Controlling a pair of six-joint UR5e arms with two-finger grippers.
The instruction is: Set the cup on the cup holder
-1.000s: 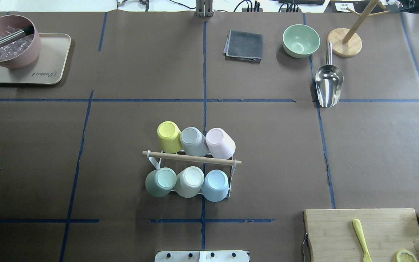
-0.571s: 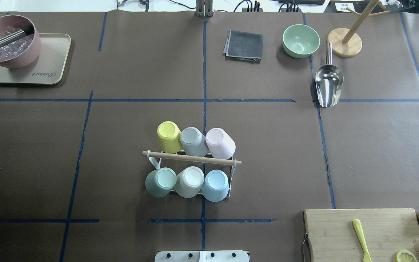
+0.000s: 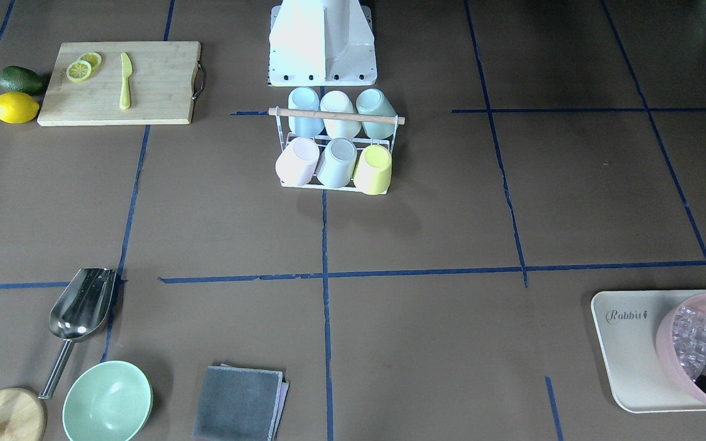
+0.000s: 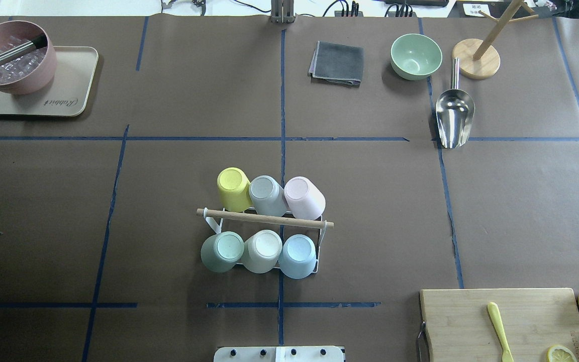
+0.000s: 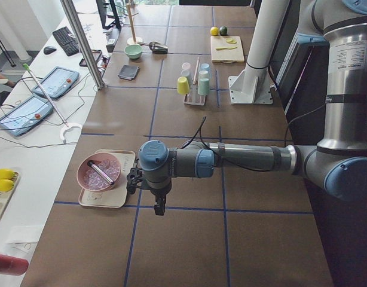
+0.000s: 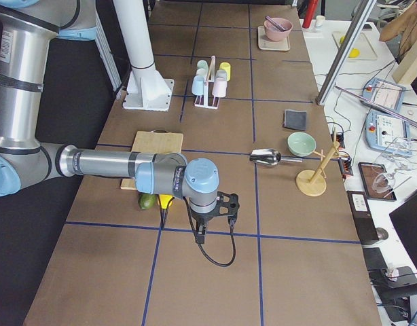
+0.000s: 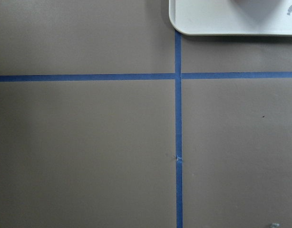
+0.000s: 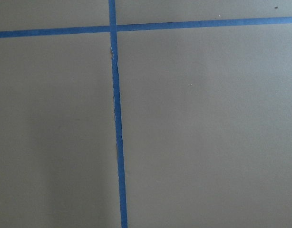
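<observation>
I can read only one word from here: "Rabbit", in dark cursive script with a small carrot-like mark after it, printed on the beige tray [image 3: 626, 361] near one corner. In the front-facing view it reads upright. In the overhead view the same word on the tray [image 4: 76, 75] appears upside down. The cutting board [image 4: 460, 317] has a faint burned-in marking along its short edge, too small for me to read. A white card [image 4: 475, 9] beyond the far edge of the bench carries dark print I can't make out.
</observation>
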